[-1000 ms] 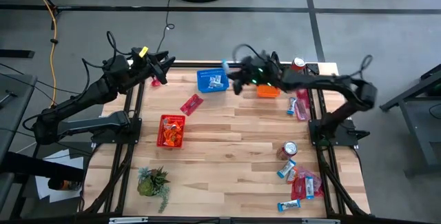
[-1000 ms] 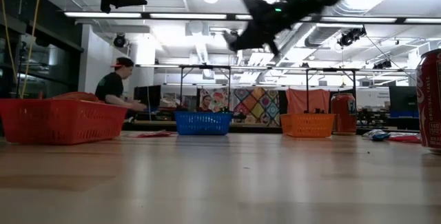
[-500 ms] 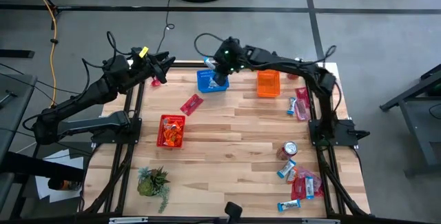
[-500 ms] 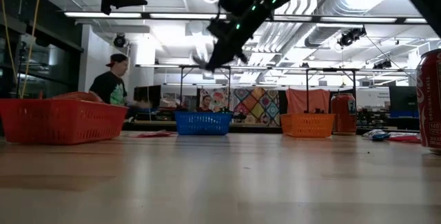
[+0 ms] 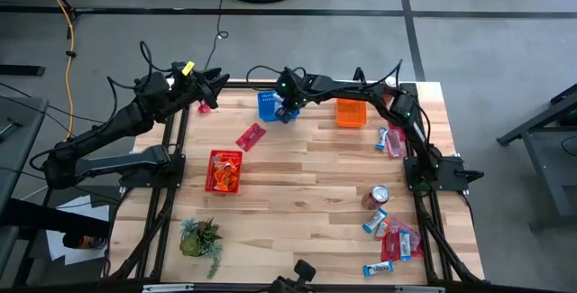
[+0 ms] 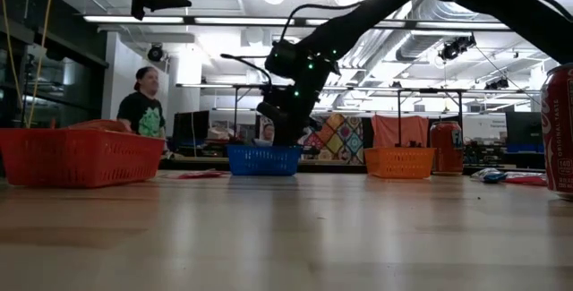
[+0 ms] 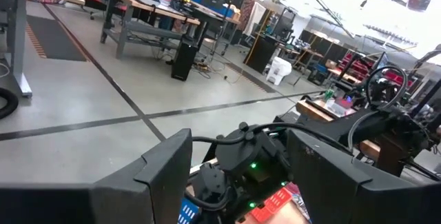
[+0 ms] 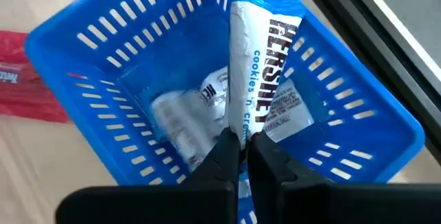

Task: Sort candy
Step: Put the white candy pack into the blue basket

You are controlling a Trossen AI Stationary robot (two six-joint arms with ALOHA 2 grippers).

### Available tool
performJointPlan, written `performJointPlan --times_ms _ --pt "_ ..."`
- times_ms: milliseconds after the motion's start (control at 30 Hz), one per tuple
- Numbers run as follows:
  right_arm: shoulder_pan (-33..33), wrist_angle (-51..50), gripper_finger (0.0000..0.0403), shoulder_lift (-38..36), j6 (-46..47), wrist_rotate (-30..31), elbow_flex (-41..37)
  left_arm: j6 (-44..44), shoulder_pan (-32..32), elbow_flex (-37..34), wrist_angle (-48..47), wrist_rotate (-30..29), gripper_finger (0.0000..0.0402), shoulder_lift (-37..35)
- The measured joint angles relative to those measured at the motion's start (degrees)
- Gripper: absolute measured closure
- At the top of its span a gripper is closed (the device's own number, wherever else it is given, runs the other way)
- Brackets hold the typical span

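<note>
One blue-and-white candy bar point(image 8: 265, 86) now hangs right over the blue basket point(image 8: 344, 114), pinched by its end in our right pincer point(image 8: 241, 156). A second ago our right arm was over by the orange basket point(image 5: 352, 112); it has swung across and come down over the blue one. We think the next step is to let go, so the bar drops in with the other candy point(image 8: 182, 117) already there.

Our left pincer point(image 5: 216, 88) waits in the air past the far left corner of the worktop point(image 5: 306, 185), fingers apart, holding nothing.

More candy point(image 5: 392, 230) lies near a red can point(image 5: 379, 196) on the right side, and one red packet point(image 5: 250, 136) lies near the red basket point(image 5: 224, 171). The wood looks smooth and flat. Behind, a person point(image 6: 143, 107) stands in a big room with tables.
</note>
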Motion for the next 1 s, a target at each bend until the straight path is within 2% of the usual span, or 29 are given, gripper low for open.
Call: performJointPlan --times_ms 367,500,767,867,1000 --pt "0.1 0.0 0.0350 0.0 3.7 -2.7 0.0 0.0 0.0 0.0 -0.5 0.0 0.0177 0.0" --pt "0.1 -0.6 0.0305 -0.5 2.8 -3.5 0.0 0.0 0.0 0.0 -0.5 0.0 0.0177 0.0" --pt "-0.2 -1.6 0.0190 -3.9 -0.2 -3.2 0.0 0.0 0.0 0.0 -0.6 0.0 0.0177 0.0" --pt "-0.9 -2.4 0.0170 -6.9 -2.4 -3.4 0.0 0.2 0.0 0.0 -0.6 0.0 0.0177 0.0" --pt "-1.8 -4.3 0.0165 -11.0 -4.3 -4.0 0.1 1.5 0.0 0.0 -0.6 0.0 0.0177 0.0"
